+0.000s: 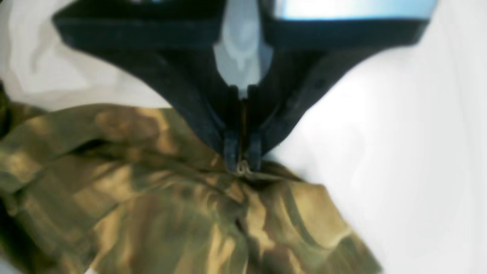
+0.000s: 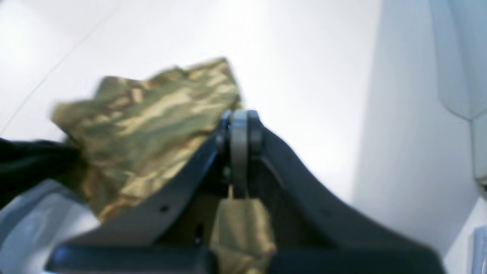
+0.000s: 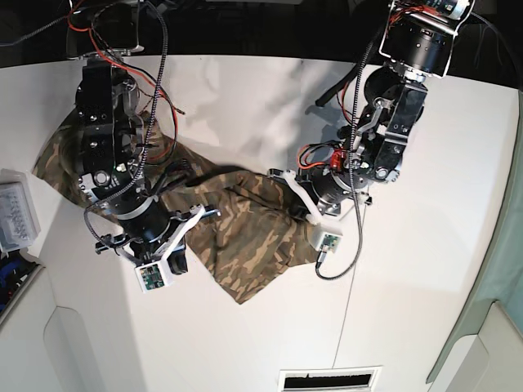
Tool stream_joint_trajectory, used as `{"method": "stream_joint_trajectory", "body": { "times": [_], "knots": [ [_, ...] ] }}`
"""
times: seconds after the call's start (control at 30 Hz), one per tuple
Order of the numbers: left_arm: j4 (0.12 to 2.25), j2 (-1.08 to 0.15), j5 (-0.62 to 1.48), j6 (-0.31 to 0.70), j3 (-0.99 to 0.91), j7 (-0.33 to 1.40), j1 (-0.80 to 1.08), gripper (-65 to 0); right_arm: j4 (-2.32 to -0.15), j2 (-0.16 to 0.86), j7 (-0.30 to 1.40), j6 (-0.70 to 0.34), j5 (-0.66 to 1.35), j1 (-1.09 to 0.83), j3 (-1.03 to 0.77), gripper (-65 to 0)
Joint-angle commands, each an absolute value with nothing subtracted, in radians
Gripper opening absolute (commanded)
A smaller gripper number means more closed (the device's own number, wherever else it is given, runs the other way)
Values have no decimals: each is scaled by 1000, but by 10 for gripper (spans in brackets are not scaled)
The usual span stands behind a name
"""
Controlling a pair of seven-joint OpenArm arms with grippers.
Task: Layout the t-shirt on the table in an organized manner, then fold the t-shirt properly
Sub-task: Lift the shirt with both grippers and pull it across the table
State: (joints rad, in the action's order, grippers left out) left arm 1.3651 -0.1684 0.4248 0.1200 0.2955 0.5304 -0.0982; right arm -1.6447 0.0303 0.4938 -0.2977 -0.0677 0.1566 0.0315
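The t-shirt [image 3: 245, 237] is lying crumpled across the middle of the white worktop [image 3: 425, 269], stretching as a camouflage band from the left edge of the base view, under the arm there, toward the centre, with a pointed flap hanging down toward the near side. Both arms are reaching in over it. The left pincer [image 1: 242, 161] is sitting pinched together on a raised ridge of the cloth, its dark fingertips [image 1: 230, 150] nearly meeting with only a thin fold of fabric showing between them; bare worktop is showing to one side of it and rumpled cloth is spreading below. The right pincer [image 2: 239, 133] is shut but empty above the t-shirt: camouflage cloth is showing behind its closed tips, and more of the fabric is fanning out beyond them, lying on the surface. In the base view this arm is standing at that view's left, its wrist camera module over bare worktop. A thin dark seam [image 3: 347, 314] is running across the worktop near the front, and a clear plastic box [image 3: 16, 211] is sitting at the far left edge.
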Motion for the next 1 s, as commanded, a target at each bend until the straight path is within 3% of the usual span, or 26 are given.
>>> {"method": "stream_joint_trajectory", "body": {
  "times": [0.0,0.23,0.27,0.37,0.43,0.67,0.73,0.8,0.97],
  "knots": [
    [1395,-177,431,128,295,529,-116,-650,-1670,25,454,-291,-43,191,27,-650],
    [1411,-197,429,128,295,566,-115,-650,-1608,25,484,-292,-41,191,12,-650],
    [1413,-197,429,128,295,570,-113,-650,-1584,25,464,-292,-34,191,12,-621],
    [1426,-197,429,129,295,585,-111,-650,-1472,24,351,-295,20,197,16,-381],
    [1446,-197,429,130,295,585,-106,-650,-1367,25,279,-307,17,212,28,-327],
    [1480,-197,429,169,295,589,-77,-650,-974,16,210,-337,-1,350,152,-346],
    [1480,-197,429,169,295,589,-74,-650,-935,16,192,-337,-5,371,176,-461],
    [1480,-197,429,169,295,588,-75,-650,-936,16,173,-337,-4,377,179,-629],
    [1480,-205,405,170,294,587,-75,-650,-1028,16,178,-340,-3,379,177,-650]
  ]
}}
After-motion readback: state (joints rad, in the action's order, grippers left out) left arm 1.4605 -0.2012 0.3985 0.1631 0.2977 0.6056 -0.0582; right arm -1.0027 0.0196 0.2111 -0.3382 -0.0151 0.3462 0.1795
